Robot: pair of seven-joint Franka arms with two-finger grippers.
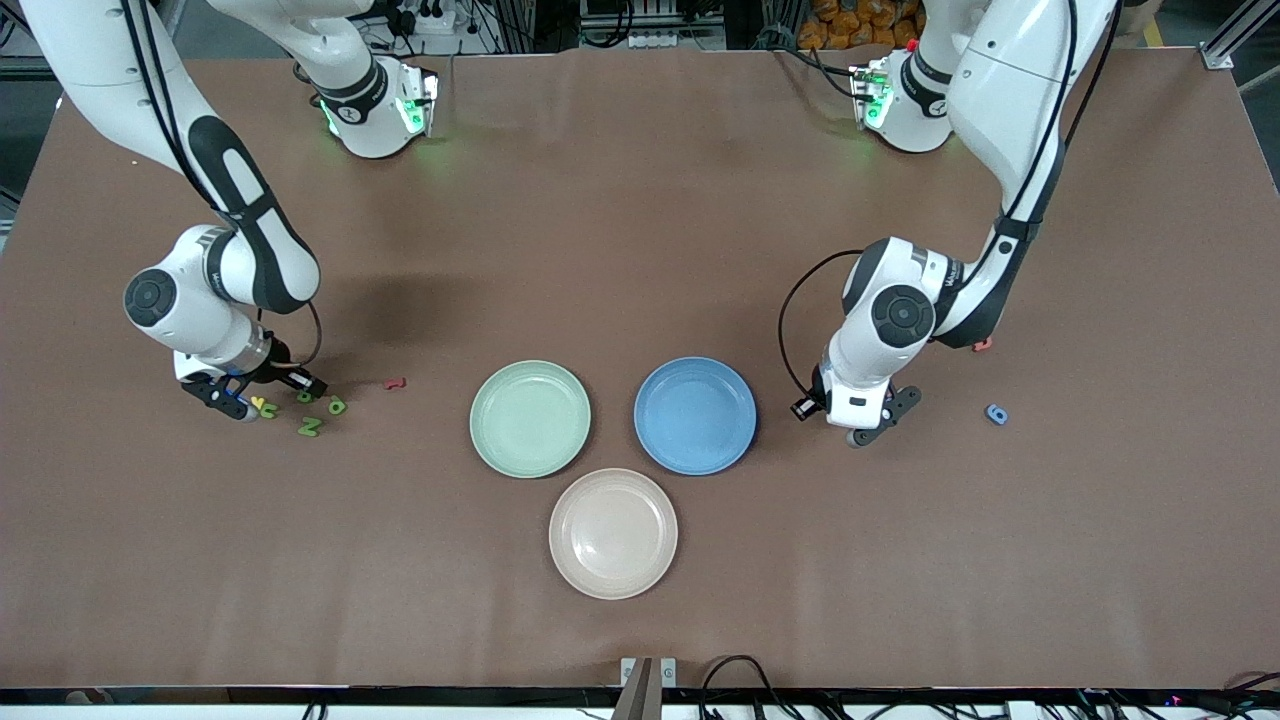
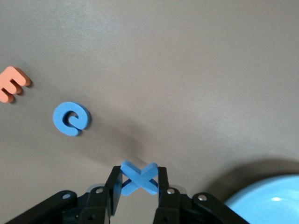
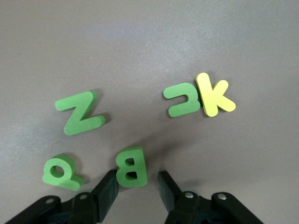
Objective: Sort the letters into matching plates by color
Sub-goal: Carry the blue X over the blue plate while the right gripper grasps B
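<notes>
**No letters sorted yet, all three plates bare**

Letters sit in two groups at the two ends of the tabletop [image 1: 640,200]. At the right arm's end I see a cluster: a green Z [image 3: 79,113], a green B [image 3: 131,167], a green round letter with a tail [image 3: 60,171], a green C-like letter [image 3: 183,100] and a yellow K [image 3: 214,94] touching it. A small red letter [image 1: 395,383] lies apart from the cluster, toward the plates.

My right pincer [image 3: 138,186] is down at the cluster. Its fingers stand apart, one on each side of the green B's end, and I see a gap between the B and one finger, so there is no grip on it.

My left pincer [image 2: 138,186] is clamped on a blue X [image 2: 138,177], held off the tabletop just beside the blue plate [image 1: 695,415]. In its wrist view a blue e-shaped letter [image 2: 71,118] and an orange E [image 2: 12,84] lie flat on the tabletop, near each other but not touching.

The pale green plate [image 1: 530,418] and the blue plate sit side by side in the middle. The beige plate [image 1: 613,533] lies nearer the front camera, between them. None of the three holds a letter.
</notes>
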